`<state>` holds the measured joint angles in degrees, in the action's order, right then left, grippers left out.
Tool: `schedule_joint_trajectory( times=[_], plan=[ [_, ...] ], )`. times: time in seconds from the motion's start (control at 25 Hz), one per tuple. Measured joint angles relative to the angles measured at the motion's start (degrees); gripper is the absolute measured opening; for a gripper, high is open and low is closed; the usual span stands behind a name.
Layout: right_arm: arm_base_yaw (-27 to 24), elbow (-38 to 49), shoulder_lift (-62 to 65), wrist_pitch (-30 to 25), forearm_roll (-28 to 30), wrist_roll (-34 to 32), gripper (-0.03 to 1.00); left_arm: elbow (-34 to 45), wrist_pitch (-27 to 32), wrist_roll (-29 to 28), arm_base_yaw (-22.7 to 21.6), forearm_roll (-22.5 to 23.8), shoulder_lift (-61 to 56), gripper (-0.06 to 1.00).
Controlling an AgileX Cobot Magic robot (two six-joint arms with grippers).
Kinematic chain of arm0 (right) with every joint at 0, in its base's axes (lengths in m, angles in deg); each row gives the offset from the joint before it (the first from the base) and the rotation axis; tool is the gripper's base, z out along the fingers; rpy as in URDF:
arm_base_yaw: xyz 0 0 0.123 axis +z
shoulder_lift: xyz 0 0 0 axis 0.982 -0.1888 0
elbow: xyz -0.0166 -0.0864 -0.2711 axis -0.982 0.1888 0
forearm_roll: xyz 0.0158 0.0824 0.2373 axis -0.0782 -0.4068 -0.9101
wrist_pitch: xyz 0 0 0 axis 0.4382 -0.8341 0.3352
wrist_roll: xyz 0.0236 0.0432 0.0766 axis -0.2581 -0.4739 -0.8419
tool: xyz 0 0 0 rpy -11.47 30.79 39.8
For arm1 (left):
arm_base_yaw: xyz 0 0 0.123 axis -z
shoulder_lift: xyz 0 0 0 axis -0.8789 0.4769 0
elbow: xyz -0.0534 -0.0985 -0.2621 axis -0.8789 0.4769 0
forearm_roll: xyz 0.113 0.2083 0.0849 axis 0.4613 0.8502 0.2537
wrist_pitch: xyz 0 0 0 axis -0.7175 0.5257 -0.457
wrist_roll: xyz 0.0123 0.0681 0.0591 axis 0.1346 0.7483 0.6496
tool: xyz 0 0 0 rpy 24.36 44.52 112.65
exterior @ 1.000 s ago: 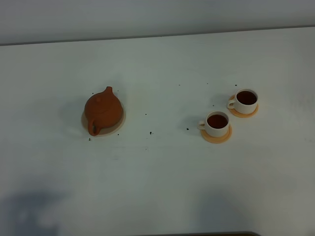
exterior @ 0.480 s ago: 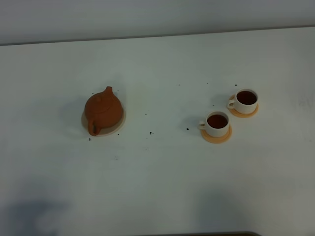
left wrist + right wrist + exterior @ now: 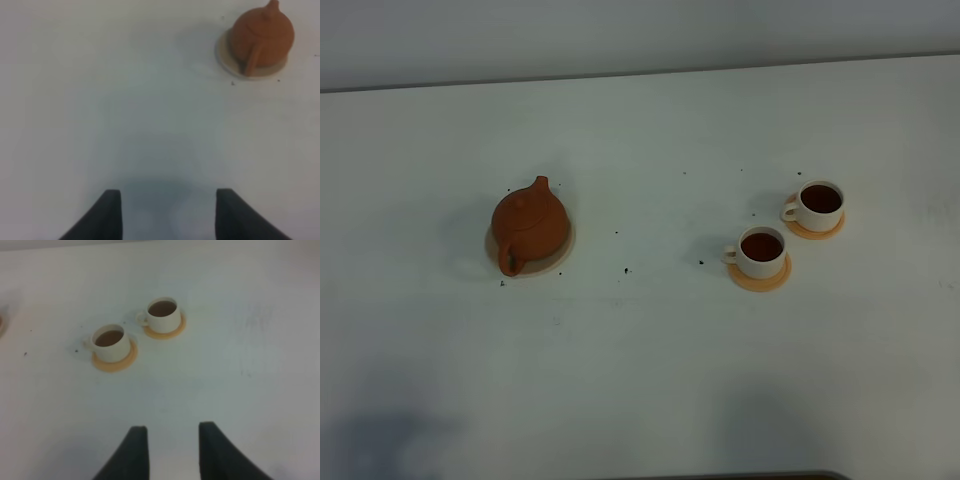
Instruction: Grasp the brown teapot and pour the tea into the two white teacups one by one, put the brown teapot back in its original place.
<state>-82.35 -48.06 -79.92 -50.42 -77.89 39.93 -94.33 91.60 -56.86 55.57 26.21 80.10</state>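
The brown teapot (image 3: pixel 530 226) sits upright with its lid on, on the cream-beige saucer (image 3: pixel 563 259) at the left of the white table. At the right, the two white teacups (image 3: pixel 761 251) (image 3: pixel 818 205) each stand on an orange coaster and hold dark tea. Neither gripper shows in the exterior high view. My left gripper (image 3: pixel 169 202) hovers open and empty over bare table, well apart from the teapot (image 3: pixel 263 34) and its saucer (image 3: pixel 224 58). Held back from the teacups (image 3: pixel 111 342) (image 3: pixel 164 314), my right gripper (image 3: pixel 172 435) is open with nothing between its fingers.
Small dark specks (image 3: pixel 625 270) dot the table between the teapot and the cups. The table's far edge (image 3: pixel 640 72) runs along the back against a grey wall. A dark strip (image 3: pixel 740 476) lies at the near edge.
Only the faint shadow at the table's near left corner has shifted slightly. The teapot and both cups have not moved.
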Motion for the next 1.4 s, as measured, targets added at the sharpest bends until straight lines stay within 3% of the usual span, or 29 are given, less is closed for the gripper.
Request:
schedule_joint_trajectory(
  times=[0.4, 1.4],
  plan=[
    [0.00, 0.00, 0.00, 0.00, 0.00, 0.00, 0.24, 0.00, 0.00, 0.00, 3.27, 0.00, -1.63, 0.43],
    [0.00, 0.00, 0.00, 0.00, 0.00, 0.00, 0.24, 0.00, 0.00, 0.00, 4.89, -0.02, -5.83, 0.43]
  ],
)
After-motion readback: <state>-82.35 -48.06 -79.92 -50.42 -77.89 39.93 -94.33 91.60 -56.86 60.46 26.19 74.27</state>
